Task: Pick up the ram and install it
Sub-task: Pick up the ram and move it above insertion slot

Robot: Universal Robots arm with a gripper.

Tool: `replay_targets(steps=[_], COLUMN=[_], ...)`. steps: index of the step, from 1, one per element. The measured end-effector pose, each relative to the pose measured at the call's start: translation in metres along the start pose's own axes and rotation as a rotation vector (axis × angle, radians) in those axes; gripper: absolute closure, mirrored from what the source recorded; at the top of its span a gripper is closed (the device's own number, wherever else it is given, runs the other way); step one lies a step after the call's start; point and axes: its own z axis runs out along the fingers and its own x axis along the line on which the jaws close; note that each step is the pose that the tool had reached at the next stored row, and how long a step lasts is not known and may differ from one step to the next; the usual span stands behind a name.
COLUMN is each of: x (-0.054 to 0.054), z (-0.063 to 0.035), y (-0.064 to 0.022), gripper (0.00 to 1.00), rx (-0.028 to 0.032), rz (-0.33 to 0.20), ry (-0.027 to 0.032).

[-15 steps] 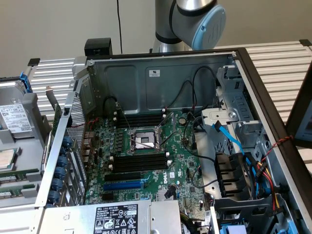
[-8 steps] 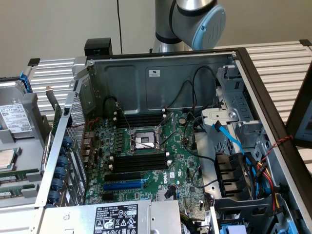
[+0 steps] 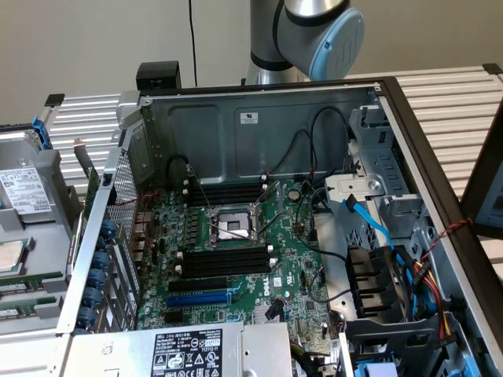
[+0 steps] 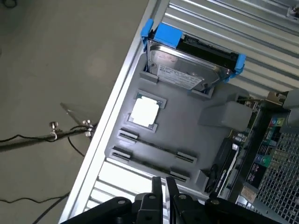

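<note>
Step in hand: approach for pickup; ram not yet grasped. Gripper (image 4: 163, 179): narrowly parted, nothing held. Ram (image 4: 156, 148): judged to be seated edge-up in the grey tray (image 4: 187, 123), just ahead of the gripper. Required: jaws squared across its thin edge.

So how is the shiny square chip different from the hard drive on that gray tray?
The hard drive is much bigger than the square chip. The hard drive stands tilted between blue clips; the chip lies flat. The hard drive has a printed label; the chip looks plain. Both are silvery, on the gray tray.
</note>
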Motion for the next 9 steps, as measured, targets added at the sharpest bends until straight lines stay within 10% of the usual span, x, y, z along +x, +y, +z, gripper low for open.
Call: replay_targets(steps=[9], x=[0.0], z=[0.0001], y=[0.0001], gripper=[0.82], rx=[0.0044], rz=[-0.164], ry=[0.0083])
